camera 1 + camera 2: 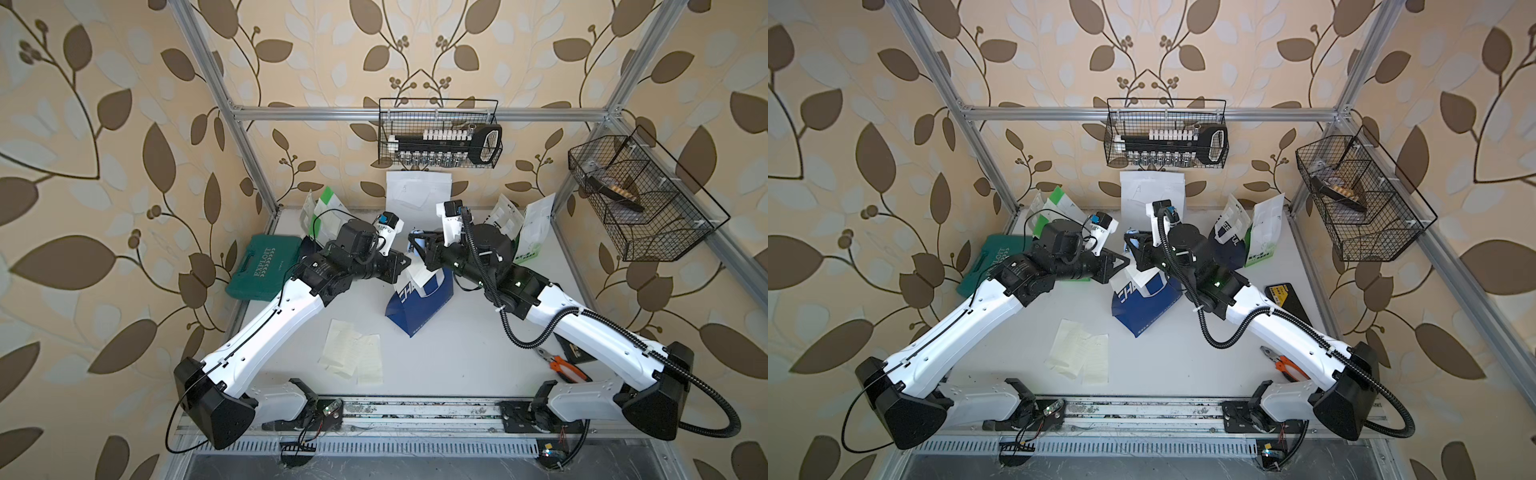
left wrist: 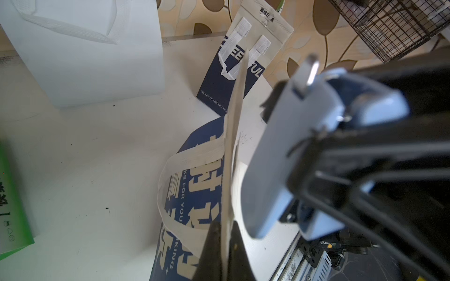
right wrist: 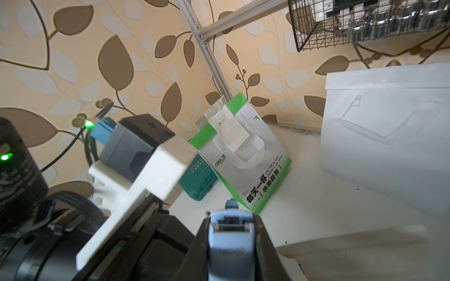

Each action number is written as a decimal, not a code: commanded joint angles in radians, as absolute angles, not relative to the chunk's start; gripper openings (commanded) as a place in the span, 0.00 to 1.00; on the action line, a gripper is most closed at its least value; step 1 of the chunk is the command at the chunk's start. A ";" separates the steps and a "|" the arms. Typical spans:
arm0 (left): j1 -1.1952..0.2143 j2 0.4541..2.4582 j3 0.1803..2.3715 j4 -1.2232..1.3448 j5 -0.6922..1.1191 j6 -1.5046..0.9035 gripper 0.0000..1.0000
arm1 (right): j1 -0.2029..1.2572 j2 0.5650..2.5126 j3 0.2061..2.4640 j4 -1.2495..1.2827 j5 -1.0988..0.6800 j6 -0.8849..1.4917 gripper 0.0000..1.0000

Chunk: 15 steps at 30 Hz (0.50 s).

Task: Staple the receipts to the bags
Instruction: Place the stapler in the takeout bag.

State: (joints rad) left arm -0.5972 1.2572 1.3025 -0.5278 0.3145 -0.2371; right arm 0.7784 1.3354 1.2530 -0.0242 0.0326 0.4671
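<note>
A navy-and-white bag (image 1: 419, 307) (image 1: 1144, 307) (image 2: 192, 202) stands upright mid-table. My left gripper (image 2: 225, 243) (image 1: 405, 266) is shut on a pale receipt (image 2: 233, 136), which stands edge-on over that bag's top and white handle. I cannot tell whether the bag's rim is in the grip too. My right gripper (image 3: 230, 233) (image 1: 417, 245) is shut on the light-blue stapler (image 3: 230, 245) (image 2: 280, 158), which sits close beside the held receipt. Several loose receipts (image 1: 353, 353) (image 1: 1079, 353) lie near the front. A green-and-white bag (image 3: 253, 170) at the back left carries a receipt (image 3: 231, 131).
A white bag (image 1: 417, 193) (image 3: 389, 136) leans on the back wall, and more bags (image 1: 536, 224) (image 2: 233, 73) stand at the back right. A teal case (image 1: 262, 266) lies at the left. Orange pliers (image 1: 565, 368) and a black box (image 1: 1287, 299) lie at the right. Wire baskets (image 1: 440, 133) (image 1: 640, 199) hang above.
</note>
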 commanded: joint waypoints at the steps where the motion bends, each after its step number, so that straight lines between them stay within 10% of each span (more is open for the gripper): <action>1: -0.607 1.218 1.296 -0.499 0.346 -0.231 0.00 | 0.769 1.341 1.301 0.052 0.016 0.479 0.00; 15: -0.607 1.222 1.302 -0.499 0.356 -0.227 0.00 | 0.752 1.398 1.344 -0.046 0.006 0.463 0.00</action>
